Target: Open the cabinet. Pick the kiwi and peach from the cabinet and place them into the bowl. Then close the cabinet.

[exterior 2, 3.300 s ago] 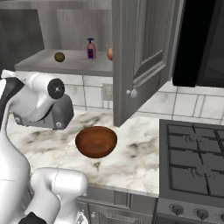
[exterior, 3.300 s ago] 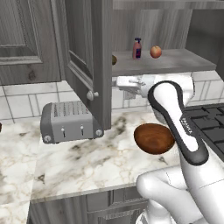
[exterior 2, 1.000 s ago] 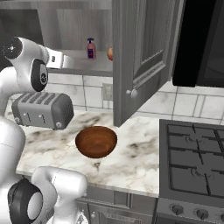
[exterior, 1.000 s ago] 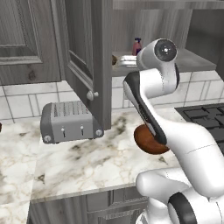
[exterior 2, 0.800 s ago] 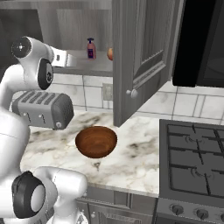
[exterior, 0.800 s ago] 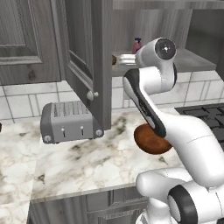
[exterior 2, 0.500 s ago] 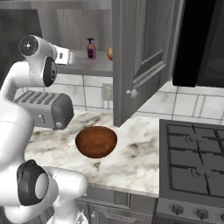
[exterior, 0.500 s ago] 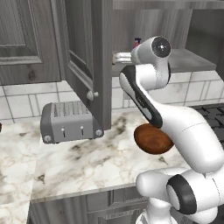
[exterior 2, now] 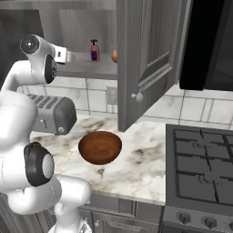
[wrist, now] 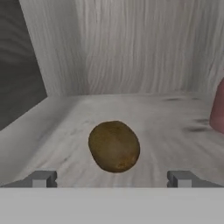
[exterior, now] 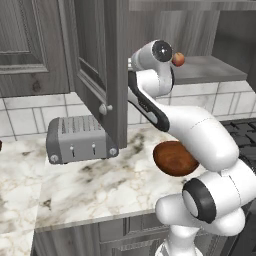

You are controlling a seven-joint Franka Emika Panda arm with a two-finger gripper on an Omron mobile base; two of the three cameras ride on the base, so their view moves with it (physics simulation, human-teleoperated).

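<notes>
The cabinet stands open, its door swung out over the counter. In the hand view the brown kiwi lies on the pale shelf floor, just ahead of my gripper and centred between its fingertips. The jaws stand wide apart with nothing held. The peach sits further right on the same shelf. The glossy reddish-brown bowl rests empty on the marble counter below. My arm reaches up into the left part of the cabinet.
A pink-red bottle stands on the shelf between kiwi and peach. A grey toaster sits on the counter under the cabinet. The stove is to the right, with a black microwave above it.
The arm has risen from below the shelf and swung the hand left, deeper into the cabinet, towards the kiwi. The jaws stayed open. Fruit and bowl have not moved.
</notes>
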